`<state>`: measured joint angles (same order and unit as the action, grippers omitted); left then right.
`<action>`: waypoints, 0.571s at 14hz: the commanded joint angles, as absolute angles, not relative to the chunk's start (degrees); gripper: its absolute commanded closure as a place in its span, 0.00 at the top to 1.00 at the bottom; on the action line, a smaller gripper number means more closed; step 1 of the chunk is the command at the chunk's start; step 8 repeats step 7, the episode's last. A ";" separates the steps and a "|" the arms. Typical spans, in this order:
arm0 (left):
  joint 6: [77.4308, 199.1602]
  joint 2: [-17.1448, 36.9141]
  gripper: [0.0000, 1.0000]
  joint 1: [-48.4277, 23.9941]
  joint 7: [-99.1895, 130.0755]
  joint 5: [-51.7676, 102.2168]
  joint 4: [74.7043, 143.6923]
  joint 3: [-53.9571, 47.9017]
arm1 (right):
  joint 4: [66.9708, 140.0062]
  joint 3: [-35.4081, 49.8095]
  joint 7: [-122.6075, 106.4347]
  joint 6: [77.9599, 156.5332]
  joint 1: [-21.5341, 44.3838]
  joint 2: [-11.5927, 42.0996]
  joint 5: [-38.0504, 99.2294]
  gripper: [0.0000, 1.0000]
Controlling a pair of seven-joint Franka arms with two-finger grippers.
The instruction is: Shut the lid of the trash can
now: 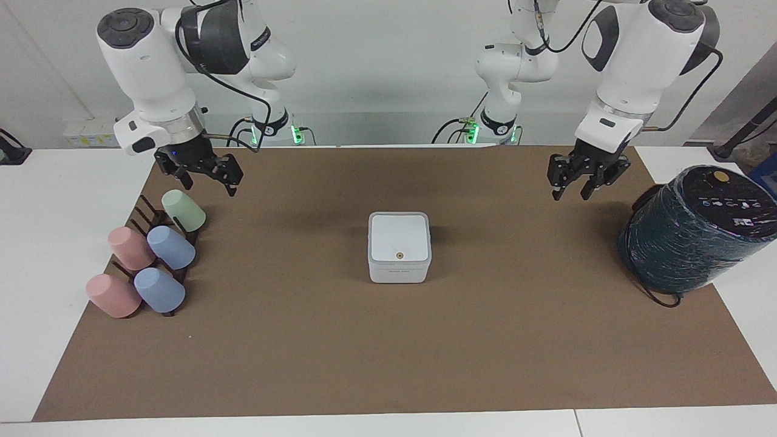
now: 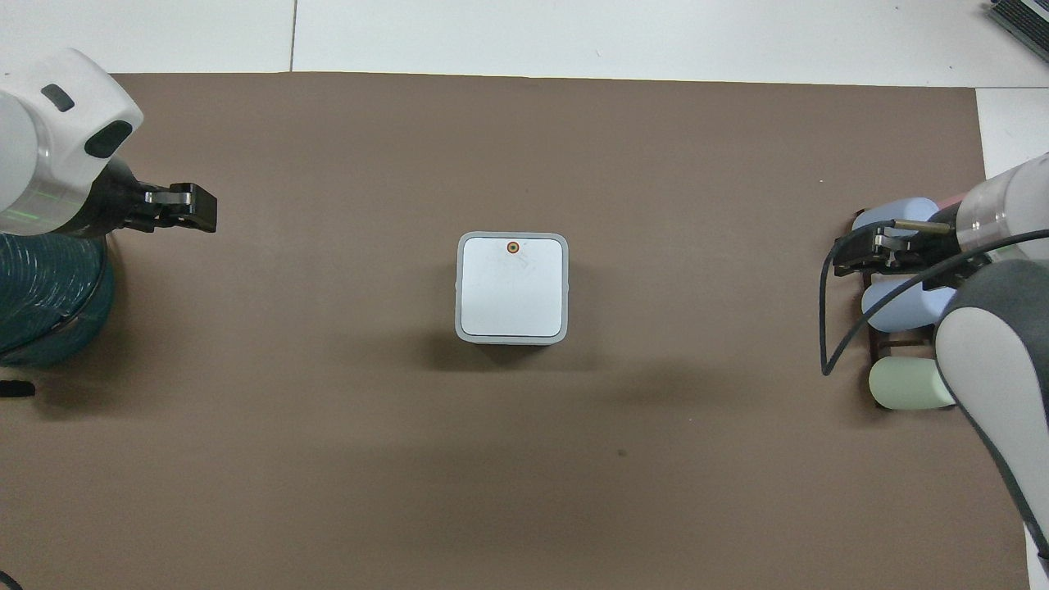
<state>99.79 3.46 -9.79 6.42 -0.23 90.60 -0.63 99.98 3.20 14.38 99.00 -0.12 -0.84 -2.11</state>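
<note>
The small white trash can [image 1: 399, 271] stands in the middle of the brown mat. Its square white lid [image 1: 399, 238] lies flat on top of it, with the orange-brown dot facing up; it also shows in the overhead view [image 2: 512, 288]. My left gripper [image 1: 570, 193] is open and empty in the air over the mat, well away from the can toward the left arm's end, and shows in the overhead view [image 2: 197, 211] too. My right gripper [image 1: 210, 184] waits open and empty over the cup rack, also visible in the overhead view [image 2: 854, 254].
A large dark wrapped cylinder [image 1: 698, 233] with a cable stands at the left arm's end of the table. A dark rack with several pastel cups [image 1: 152, 261] lies at the right arm's end. The brown mat [image 1: 388, 352] covers most of the table.
</note>
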 commanded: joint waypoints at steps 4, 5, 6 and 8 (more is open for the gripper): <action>99.40 2.46 1.00 -9.85 6.06 -1.67 91.23 -0.62 | 100.99 3.43 12.83 99.58 -0.79 -1.58 -0.62 1.00; 99.58 2.46 1.00 -9.76 6.06 -1.67 91.23 -0.70 | 100.99 3.43 12.83 99.58 -0.79 -1.58 -0.62 1.00; 99.41 2.46 1.00 -9.67 5.89 -1.67 91.40 -0.70 | 100.99 3.43 12.83 99.58 -0.88 -1.58 -0.62 1.00; 99.67 2.37 1.00 -9.58 5.89 -1.67 91.58 -0.70 | 100.99 3.43 12.92 99.58 -0.88 -1.58 -0.62 1.00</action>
